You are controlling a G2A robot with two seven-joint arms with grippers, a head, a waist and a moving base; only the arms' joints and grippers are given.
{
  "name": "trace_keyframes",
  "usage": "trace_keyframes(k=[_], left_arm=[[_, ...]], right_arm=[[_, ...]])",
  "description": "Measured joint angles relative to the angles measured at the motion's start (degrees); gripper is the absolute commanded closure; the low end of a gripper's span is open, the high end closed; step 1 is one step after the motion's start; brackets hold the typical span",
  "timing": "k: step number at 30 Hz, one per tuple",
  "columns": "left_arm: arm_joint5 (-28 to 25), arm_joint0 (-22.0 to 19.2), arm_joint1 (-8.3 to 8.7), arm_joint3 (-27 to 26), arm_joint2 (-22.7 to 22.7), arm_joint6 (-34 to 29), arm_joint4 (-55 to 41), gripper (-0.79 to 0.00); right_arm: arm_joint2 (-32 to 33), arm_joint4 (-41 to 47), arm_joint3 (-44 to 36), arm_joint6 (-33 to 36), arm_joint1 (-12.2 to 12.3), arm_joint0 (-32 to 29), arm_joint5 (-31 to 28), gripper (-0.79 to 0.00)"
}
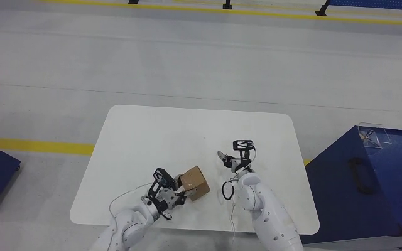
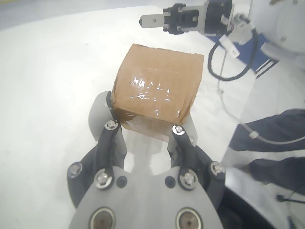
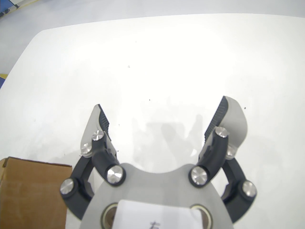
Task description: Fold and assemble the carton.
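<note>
Nearest the robot, by the near edge of the tabletop (image 1: 188, 132), the left pincer (image 2: 147, 110) is clenched on the carton (image 2: 158, 82). One finger is pressed to each near corner, w/ the near face held btwn them. The carton is thus found straight ahead of that pincer. It is held up off the tabletop and is turned skew to the tabletop's edges as seen from above. It is approx cube-shaped, so no clear long axis can be given. The top face is shut & covered w/ glossy tape, and the visible side walls are squared up. Contents cannot be told, as the inside is hidden. Assembly is judged near done on the faces shown; the underside cannot be checked.

Farther out, the right pincer (image 3: 162, 106) is released: fingers are spread wide, nothing is btwn them, and it is hung above the tabletop. From it the carton lies to the robot's left & back toward the robot, near but apart. The left arm is therefore the nearer one by far. Any pressing or turning of the carton is judged to fall to it. If a 2nd grip is wanted, the right pincer has to be brought left & back first.
</note>
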Motion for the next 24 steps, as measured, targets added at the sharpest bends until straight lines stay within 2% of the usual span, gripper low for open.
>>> trace_keyframes(k=[3, 4, 7, 9, 10, 11, 12, 15, 18, 21, 24], left_arm=[[7.09, 1.74, -0.32, -5.39, -1.75, -11.10, -16.91, 0.000], [11.09, 2.30, -0.43, -7.20, -2.47, -15.47, -24.10, 0.000], [21.86, 1.84, -0.43, -8.80, -4.50, -25.25, -37.55, 0.000], [26.37, 1.14, -0.46, -8.11, -5.26, -29.63, -44.21, -0.025], [29.01, 0.42, -0.36, -6.98, -5.48, -31.73, -47.16, -0.286], [30.90, -0.13, -0.26, -6.10, -5.31, -33.06, -48.14, -0.616], [32.38, -0.66, -0.19, -5.47, -4.92, -34.19, -48.01, -0.785], [33.01, -1.22, -0.06, -4.46, -3.90, -35.47, -41.94, -0.785], [32.59, 0.39, 0.12, -5.87, -4.41, -34.05, -40.87, -0.785], [34.58, 2.53, 0.74, -8.43, -5.85, -32.95, -37.41, -0.785], [37.17, 5.64, 1.53, -13.88, -8.74, -30.18, -32.52, -0.785]], right_arm=[[-0.39, -0.33, -0.02, 0.22, 0.01, -0.29, -0.34, -0.785], [-0.59, -0.37, 0.03, 0.23, -0.02, -0.36, -0.42, -0.785], [-0.83, -0.37, 0.31, 0.21, -0.05, -0.29, -0.50, -0.785], [-0.95, -0.33, 0.46, 0.27, -0.06, -0.22, -0.67, -0.785], [-1.03, -0.30, 0.50, 0.34, -0.06, -0.20, -0.80, -0.785], [-1.08, -0.31, 0.51, 0.37, -0.07, -0.19, -0.86, -0.785], [-1.14, -0.33, 0.52, 0.39, -0.07, -0.19, -0.89, -0.785], [-1.34, -0.35, 0.75, 0.30, -0.09, -0.18, -1.01, -0.785], [-1.55, -0.38, 1.31, 0.08, -0.12, -0.15, -1.00, -0.785], [-1.63, -0.33, 1.79, -0.02, -0.13, -0.14, -1.10, -0.785], [-1.77, -0.25, 2.01, 0.12, -0.15, -0.08, -1.15, -0.785]])
